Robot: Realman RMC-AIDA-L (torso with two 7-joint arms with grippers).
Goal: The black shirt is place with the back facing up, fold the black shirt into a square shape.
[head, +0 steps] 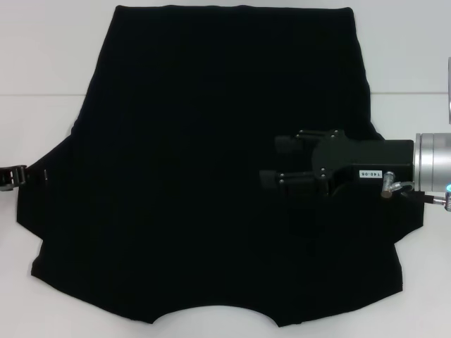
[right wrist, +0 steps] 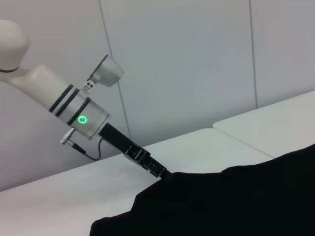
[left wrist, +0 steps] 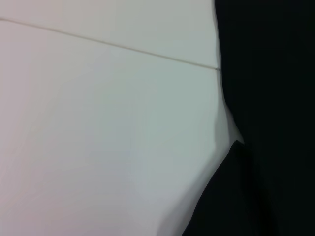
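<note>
The black shirt (head: 190, 141) lies spread flat on the white table (head: 42, 56), plain side up, with no lettering showing. My right gripper (head: 270, 162) hovers over the shirt's right half, fingers pointing left and open with nothing between them. My left gripper (head: 15, 176) is at the shirt's left sleeve edge. The right wrist view shows the left gripper (right wrist: 163, 174) closed on that edge, with the shirt (right wrist: 236, 201) slightly raised there. The left wrist view shows only the shirt's edge (left wrist: 275, 123) against the table.
A seam line (head: 42, 94) crosses the white table behind the shirt's middle. Bare table lies to the left (left wrist: 98, 137) and right of the shirt. A pale wall (right wrist: 187, 64) stands behind the left arm.
</note>
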